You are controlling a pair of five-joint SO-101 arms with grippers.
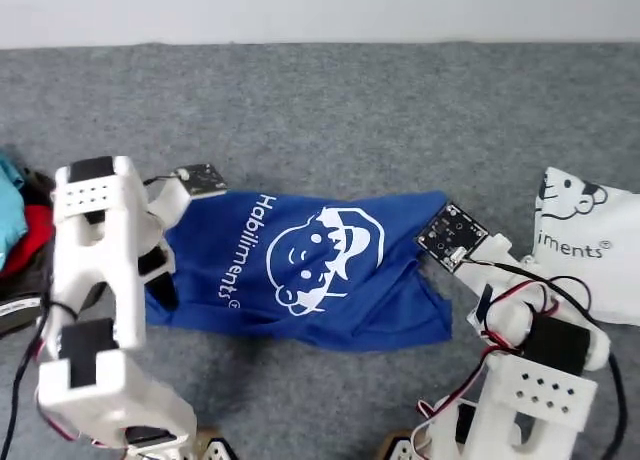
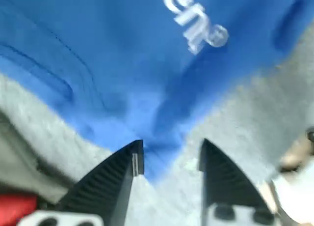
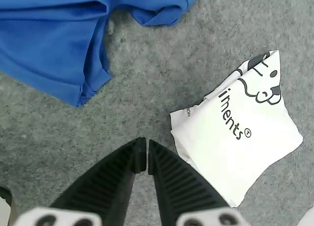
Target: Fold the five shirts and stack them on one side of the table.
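The left tool (image 2: 171, 146) hangs with its black ribbed jaws wide apart over the rumpled hem of the blue cloth shirt with white print (image 2: 122, 54), which is spread on the grey felt-covered bench (image 1: 350, 100). The right tool (image 3: 147, 147) is pinched closed on nothing above the felt. The folded white shirt (image 3: 240, 137) lies just beside it.

One blue shirt (image 1: 300, 270) and one white shirt (image 1: 590, 245) are lying out. One teal garment (image 1: 8, 218) and one red garment (image 1: 30, 235) are lying aside
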